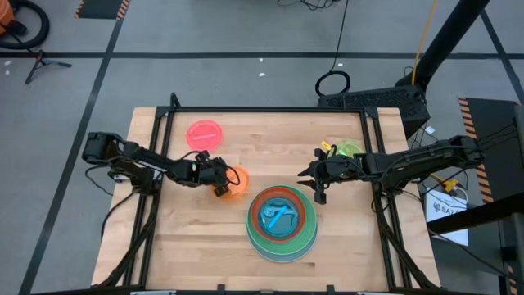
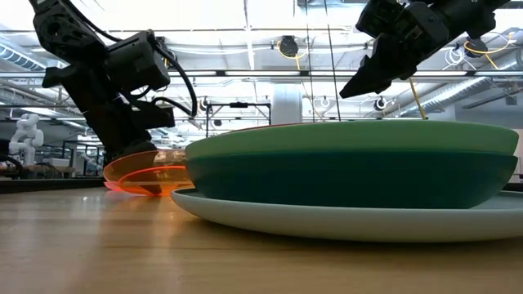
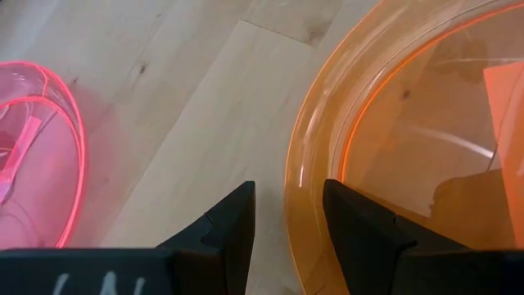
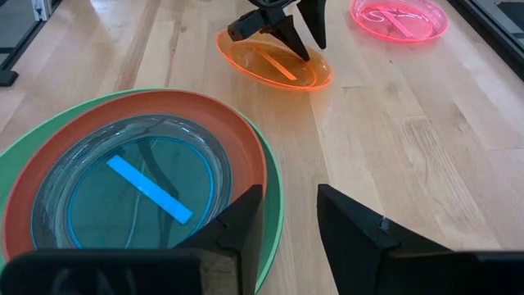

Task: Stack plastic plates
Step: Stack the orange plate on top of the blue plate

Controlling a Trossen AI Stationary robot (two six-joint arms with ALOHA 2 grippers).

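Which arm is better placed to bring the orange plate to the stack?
Left. The left gripper is already at the orange plate, fingers straddling its rim, and the plate sits tilted. The right gripper hangs open and empty by the stack, farther from that plate.

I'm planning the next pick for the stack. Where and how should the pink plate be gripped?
Grip the pink plate by its thin raised rim, one finger inside and one outside; it lies flat, so there is nothing else to pinch. Probably come from above on the side facing the left gripper, which is nearest, now at the orange plate.
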